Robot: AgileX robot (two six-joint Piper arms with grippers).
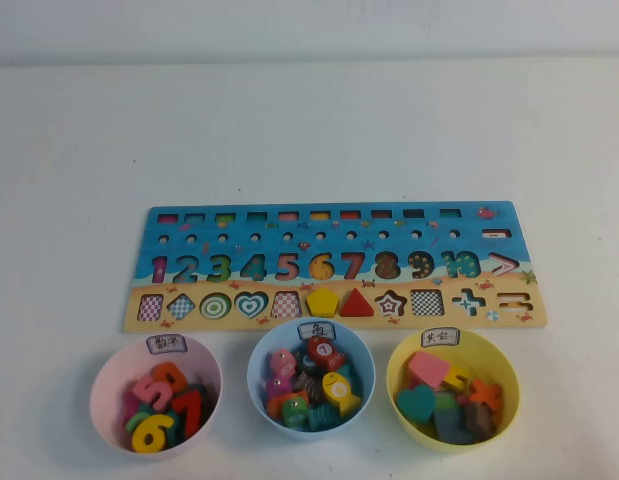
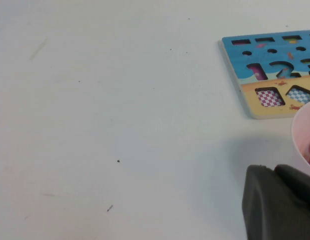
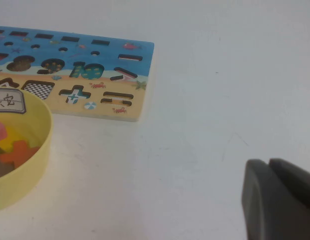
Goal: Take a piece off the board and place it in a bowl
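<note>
From above, the yellow pentagon (image 1: 322, 301) sits in the board (image 1: 334, 215)'s shape row, the yellow bowl (image 1: 497, 362) near and rightward; neither arm shows. My left gripper (image 2: 281, 202) (shut, empty) hangs off the board's left end. My right gripper (image 3: 280, 200), beyond the bowl, looks shut; pentagon hidden there.

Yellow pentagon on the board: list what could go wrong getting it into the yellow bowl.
1. The yellow pentagon sits right beside the red triangle on the board, so a grasp may catch the wrong piece.
2. The yellow bowl already holds several pieces; a dropped piece could bounce out.
3. The blue bowl stands nearest the pentagon, so a misplaced drop is possible. The left gripper and right gripper, both shut, are parked off to the sides.
</note>
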